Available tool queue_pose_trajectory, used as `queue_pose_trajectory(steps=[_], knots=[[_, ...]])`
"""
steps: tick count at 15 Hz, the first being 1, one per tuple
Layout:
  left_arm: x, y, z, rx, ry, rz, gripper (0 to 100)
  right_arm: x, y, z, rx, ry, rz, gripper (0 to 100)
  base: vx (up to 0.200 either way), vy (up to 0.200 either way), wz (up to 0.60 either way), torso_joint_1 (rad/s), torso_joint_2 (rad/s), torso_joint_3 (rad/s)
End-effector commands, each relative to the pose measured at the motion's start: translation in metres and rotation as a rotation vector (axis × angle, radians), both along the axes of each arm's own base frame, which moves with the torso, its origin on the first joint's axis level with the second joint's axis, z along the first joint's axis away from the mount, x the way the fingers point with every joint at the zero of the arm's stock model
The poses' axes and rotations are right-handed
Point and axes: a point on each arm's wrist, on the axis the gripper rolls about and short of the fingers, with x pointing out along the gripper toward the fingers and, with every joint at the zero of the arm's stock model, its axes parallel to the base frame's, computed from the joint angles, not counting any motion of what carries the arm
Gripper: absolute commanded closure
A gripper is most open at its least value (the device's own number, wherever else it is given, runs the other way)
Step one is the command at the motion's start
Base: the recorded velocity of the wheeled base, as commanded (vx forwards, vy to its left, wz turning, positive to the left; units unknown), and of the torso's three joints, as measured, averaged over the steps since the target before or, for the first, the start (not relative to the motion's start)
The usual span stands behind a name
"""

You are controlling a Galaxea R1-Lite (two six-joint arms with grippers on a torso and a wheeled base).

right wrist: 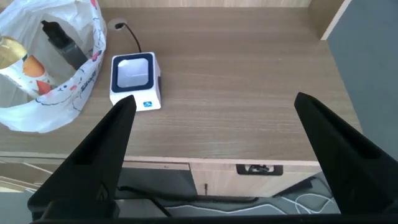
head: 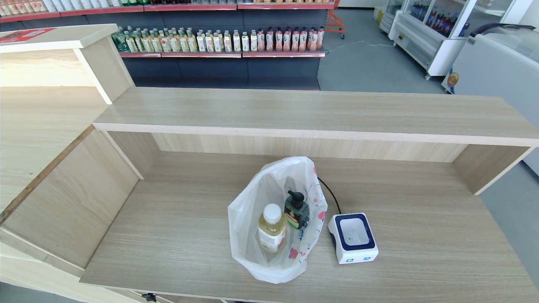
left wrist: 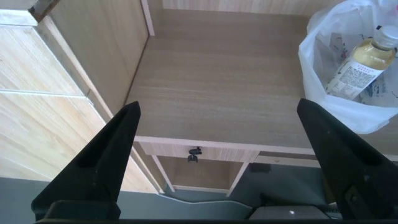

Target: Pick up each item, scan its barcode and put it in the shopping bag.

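While the left pincer is held wide with nothing between its fingers, above the near edge of the counter, the shopping bag is seen ahead of it and off toward the robot's right. The right pincer is likewise spread wide and empty over the same edge. Ahead of it and toward the robot's left the scanner is found, with the bag set just beside it on the farther side. Inside the open bag two items are held side by side: a white-capped bottle of yellow drink and a dark pump bottle. A black cable is run from the scanner's far side, past the bag.
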Motion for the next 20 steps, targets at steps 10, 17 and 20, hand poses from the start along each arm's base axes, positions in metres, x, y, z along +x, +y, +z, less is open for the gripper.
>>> queue_pose_trajectory(steps=[10,17,20], knots=[[0.0000,0.0000,0.0000,0.010,0.000,0.003,0,0.0003,0.0000,0.0000,-0.001,0.004,0.000,0,0.000,-0.060,0.00,0.000,0.00,0.002],[0.0000,0.0000,0.0000,0.000,0.000,0.003,0,0.0003,0.0000,0.0000,0.005,0.004,0.000,0,0.000,-0.086,0.00,-0.001,0.00,0.002],[0.0000,0.0000,0.0000,0.000,0.000,0.003,0,0.0003,0.0000,0.0000,0.005,0.004,-0.001,0,0.000,0.000,0.00,0.000,0.00,0.000]])
